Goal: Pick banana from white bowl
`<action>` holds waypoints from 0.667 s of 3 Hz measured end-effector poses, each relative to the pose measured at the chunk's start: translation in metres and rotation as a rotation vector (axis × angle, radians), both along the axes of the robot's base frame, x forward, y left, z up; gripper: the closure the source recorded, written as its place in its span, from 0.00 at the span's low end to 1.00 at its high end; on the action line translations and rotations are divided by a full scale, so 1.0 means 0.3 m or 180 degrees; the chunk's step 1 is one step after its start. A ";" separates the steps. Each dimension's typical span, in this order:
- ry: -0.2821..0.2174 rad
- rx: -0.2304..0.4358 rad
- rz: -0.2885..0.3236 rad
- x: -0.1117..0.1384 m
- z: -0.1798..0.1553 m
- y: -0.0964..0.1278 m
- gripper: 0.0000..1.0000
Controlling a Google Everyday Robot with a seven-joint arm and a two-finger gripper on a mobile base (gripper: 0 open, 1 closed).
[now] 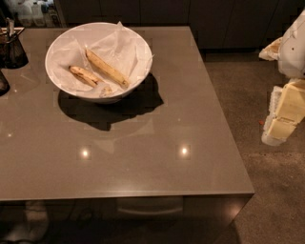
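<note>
The white bowl (57,47) stands at the back left of the grey table (157,143), lined with crumpled white paper. The banana (106,68), long, pale yellow and fairly straight, lies diagonally in the bowl with its dark tip toward the lower right. A shorter, browner banana (84,75) lies just left of it. My gripper (282,116) hangs at the right edge of the view, off the table's right side over the floor, far from the bowl.
Dark containers (11,47) stand at the table's far left edge. Dark cabinets (200,14) run along the back. Speckled floor (267,190) lies to the right of the table. The bowl casts a dark shadow in front of it.
</note>
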State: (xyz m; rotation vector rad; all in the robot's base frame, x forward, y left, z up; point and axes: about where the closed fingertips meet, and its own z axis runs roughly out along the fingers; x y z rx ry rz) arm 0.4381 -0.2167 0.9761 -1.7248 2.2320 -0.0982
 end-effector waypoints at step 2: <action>0.0058 0.0076 -0.0081 0.066 0.027 0.033 0.00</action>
